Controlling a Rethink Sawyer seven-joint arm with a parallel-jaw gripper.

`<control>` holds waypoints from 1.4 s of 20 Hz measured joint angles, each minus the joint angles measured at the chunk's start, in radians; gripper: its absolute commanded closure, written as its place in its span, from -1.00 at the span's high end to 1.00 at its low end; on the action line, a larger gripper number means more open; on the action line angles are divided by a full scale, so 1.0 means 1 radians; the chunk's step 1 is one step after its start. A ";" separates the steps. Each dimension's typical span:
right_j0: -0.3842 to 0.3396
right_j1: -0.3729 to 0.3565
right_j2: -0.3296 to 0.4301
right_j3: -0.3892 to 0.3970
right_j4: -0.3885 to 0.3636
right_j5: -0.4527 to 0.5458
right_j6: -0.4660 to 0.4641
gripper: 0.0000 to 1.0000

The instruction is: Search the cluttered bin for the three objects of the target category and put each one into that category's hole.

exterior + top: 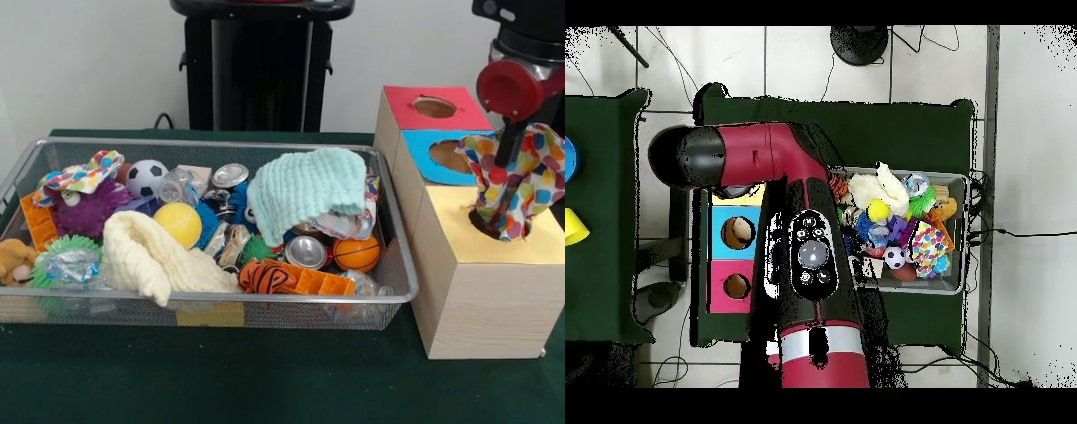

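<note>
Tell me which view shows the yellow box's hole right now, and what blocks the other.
Front view: the hole shows, half covered by the dotted cloth hanging into it, no glare. Overhead view: the red arm hides most of the yellow-topped box, hole included.

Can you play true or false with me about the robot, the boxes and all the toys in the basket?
1. A polka-dot cloth hangs at the hole of the yellow-topped box. True.
2. The mint-green cloth lies on the floor. False: it lies in the wire bin, on the clutter.
3. A soccer ball is in the bin. True.
4. The red-topped box is nearest the camera. False: it is farthest; the yellow-topped one is nearest.
5. Another polka-dot cloth lies at the bin's left end. True.
</note>
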 measured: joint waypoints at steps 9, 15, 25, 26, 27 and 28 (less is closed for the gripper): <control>-0.004 0.019 0.000 0.059 -0.003 -0.054 0.000 -1.00; -0.008 0.019 0.002 0.085 -0.005 -0.059 0.000 -1.00; -0.020 0.011 0.026 0.126 -0.006 -0.059 0.000 -1.00; -0.022 0.003 0.030 0.136 -0.006 -0.059 0.000 -1.00; -0.023 -0.001 0.032 0.139 -0.006 -0.059 0.000 -1.00; -0.024 -0.005 0.034 0.143 -0.006 -0.059 0.000 -1.00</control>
